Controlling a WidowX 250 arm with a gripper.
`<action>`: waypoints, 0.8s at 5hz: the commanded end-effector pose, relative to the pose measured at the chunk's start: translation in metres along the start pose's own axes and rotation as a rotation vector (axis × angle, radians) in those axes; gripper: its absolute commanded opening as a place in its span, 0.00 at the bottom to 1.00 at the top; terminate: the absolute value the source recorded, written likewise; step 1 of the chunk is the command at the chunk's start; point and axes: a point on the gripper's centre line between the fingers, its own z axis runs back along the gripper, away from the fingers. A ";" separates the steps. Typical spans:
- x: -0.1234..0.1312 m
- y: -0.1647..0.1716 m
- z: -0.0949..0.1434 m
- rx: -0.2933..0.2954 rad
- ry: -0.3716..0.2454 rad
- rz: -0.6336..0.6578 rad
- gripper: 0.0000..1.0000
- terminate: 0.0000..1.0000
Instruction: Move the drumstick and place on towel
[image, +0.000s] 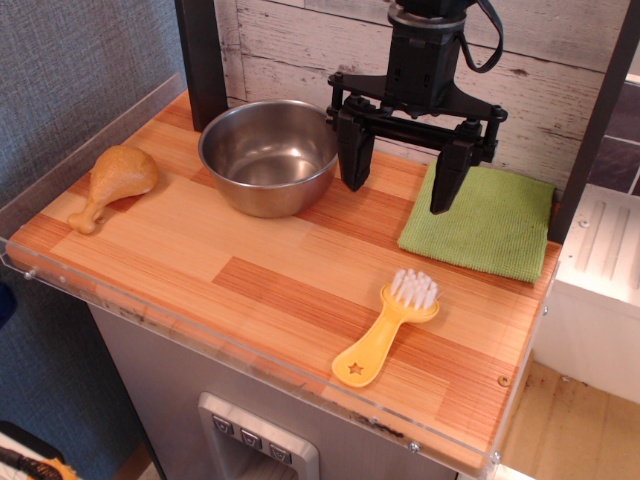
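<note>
The tan-orange drumstick (113, 181) lies on the wooden tabletop at the far left, bone handle pointing toward the front left. The green towel (482, 224) lies flat at the right side of the table. My black gripper (398, 185) hangs open and empty above the table between the steel bowl and the towel, its right finger over the towel's left edge. It is far to the right of the drumstick.
A steel bowl (270, 154) stands between the drumstick and the gripper. A yellow star-marked brush (388, 327) with white bristles lies near the front right. A clear plastic rim (200, 322) edges the table. A white plank wall stands behind.
</note>
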 end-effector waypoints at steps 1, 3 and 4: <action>0.000 0.000 0.000 0.000 0.000 0.000 1.00 0.00; -0.019 0.021 0.031 0.008 -0.044 -0.087 1.00 0.00; -0.032 0.071 0.038 0.018 -0.054 -0.030 1.00 0.00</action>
